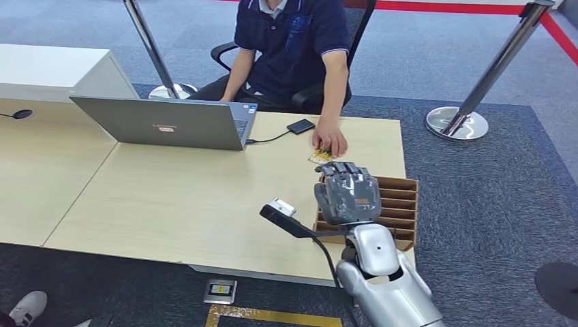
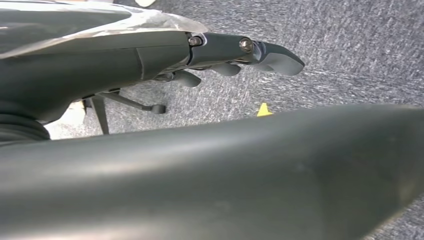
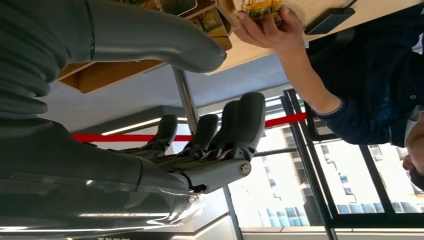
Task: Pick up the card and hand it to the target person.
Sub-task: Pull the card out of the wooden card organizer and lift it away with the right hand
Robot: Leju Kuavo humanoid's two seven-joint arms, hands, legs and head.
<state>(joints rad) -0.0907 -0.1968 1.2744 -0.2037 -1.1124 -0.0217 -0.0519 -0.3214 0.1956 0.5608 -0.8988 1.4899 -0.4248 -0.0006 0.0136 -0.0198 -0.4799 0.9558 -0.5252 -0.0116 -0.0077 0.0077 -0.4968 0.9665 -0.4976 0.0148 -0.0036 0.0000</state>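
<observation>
Head view: the right hand [image 1: 348,192] is raised above the desk [image 1: 170,197], its back toward the camera, over the far left part of a brown slotted rack [image 1: 399,204] at the desk's right edge; the fingers are straight and apart, holding nothing. Just beyond it the card [image 1: 319,157] lies on the desk under the fingers of a seated person's hand [image 1: 330,142], which presses on it. A small black device [image 1: 300,126] sits near that hand, cabled to an open laptop [image 1: 170,124] farther left. Right wrist view shows the same fingers [image 3: 240,125] extended and empty, apart from the person's hand [image 3: 267,32] gripping the card [image 3: 260,7]. Left wrist view looks down at grey carpet [image 2: 340,45]; the left hand [image 2: 220,52] hangs with fingers loose, released.
</observation>
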